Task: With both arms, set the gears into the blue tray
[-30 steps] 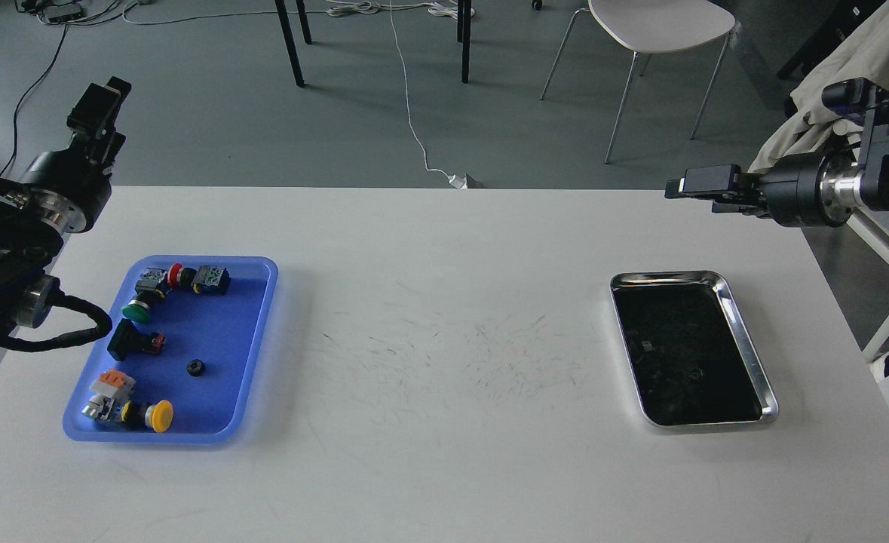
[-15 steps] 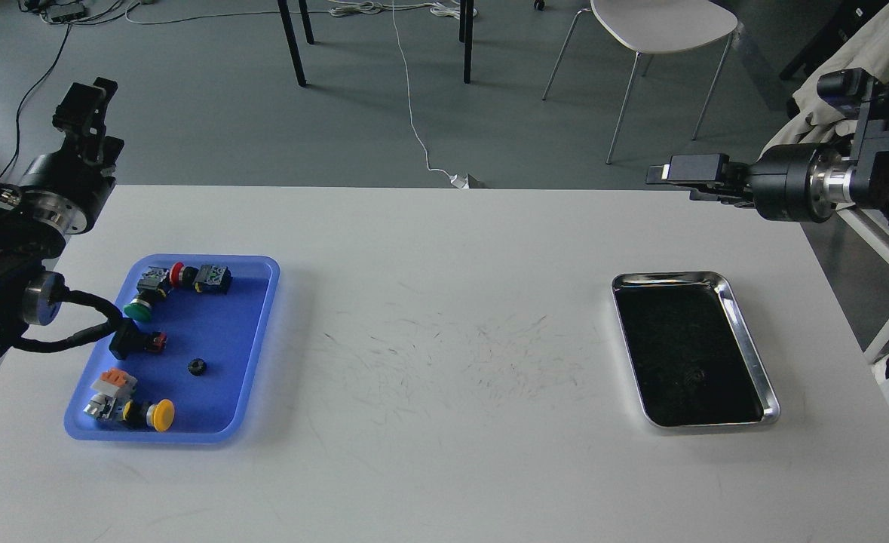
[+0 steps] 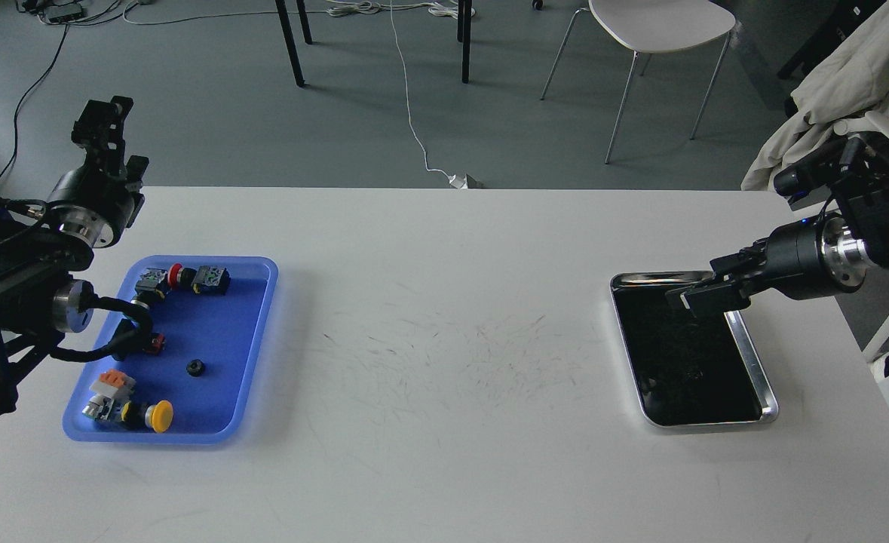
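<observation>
Right gripper [image 3: 697, 296] over the steel tray [image 3: 746, 348] has no gear beneath it; jaw width indiscernible on both.

We see the scene in even, soft daylight, bright and without hard shadows. Under the blue tray [image 3: 259, 317] lies only a faint shadow. The steel tray [image 3: 755, 369] shows glare on its rim, its inside very dark. The picture is sharp, slightly grainy.

The white table [image 3: 444, 317] is carrying 2 trays: the blue tray [image 3: 252, 354] lying well left of the steel tray [image 3: 761, 369].
</observation>
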`<state>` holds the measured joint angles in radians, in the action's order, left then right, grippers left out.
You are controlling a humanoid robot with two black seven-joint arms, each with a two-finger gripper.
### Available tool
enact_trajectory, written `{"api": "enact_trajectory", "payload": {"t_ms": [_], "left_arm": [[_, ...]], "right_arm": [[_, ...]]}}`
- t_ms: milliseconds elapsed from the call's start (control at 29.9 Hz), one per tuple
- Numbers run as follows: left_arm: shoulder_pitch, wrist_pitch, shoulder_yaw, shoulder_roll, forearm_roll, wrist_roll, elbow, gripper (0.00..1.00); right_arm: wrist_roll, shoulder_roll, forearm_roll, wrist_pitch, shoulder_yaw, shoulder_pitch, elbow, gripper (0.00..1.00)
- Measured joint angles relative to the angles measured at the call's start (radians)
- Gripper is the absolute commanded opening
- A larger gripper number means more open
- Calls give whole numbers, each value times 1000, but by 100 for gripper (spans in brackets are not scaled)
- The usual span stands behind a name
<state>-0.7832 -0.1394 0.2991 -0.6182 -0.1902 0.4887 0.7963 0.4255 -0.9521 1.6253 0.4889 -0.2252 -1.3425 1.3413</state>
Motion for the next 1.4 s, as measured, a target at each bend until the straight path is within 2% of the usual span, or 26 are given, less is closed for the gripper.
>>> {"api": "enact_trajectory", "payload": {"t_ms": [201,568,736,1036,1204,1404], "left_arm": [[1,-2,0,23,0,0,-6,97],[12,-3,10,39,11,0,-7,97],[15,-2,21,29,11,0,-8,97],[15,0,39,26,16,0,-7,97],[16,0,54,25,17,0,-6,97],[16,0,85,24,17,0,-6,97]], "right_arm": [[6,-46,63,0,-52,3,7,93],[10,-40,154,0,-68,98,-47,90],[10,-3,164,0,-66,119,-65,86],[9,74,190,0,-70,131,-93,86],[8,133,221,0,-71,135,-187,86],[10,159,238,0,-83,133,-201,86]]}}
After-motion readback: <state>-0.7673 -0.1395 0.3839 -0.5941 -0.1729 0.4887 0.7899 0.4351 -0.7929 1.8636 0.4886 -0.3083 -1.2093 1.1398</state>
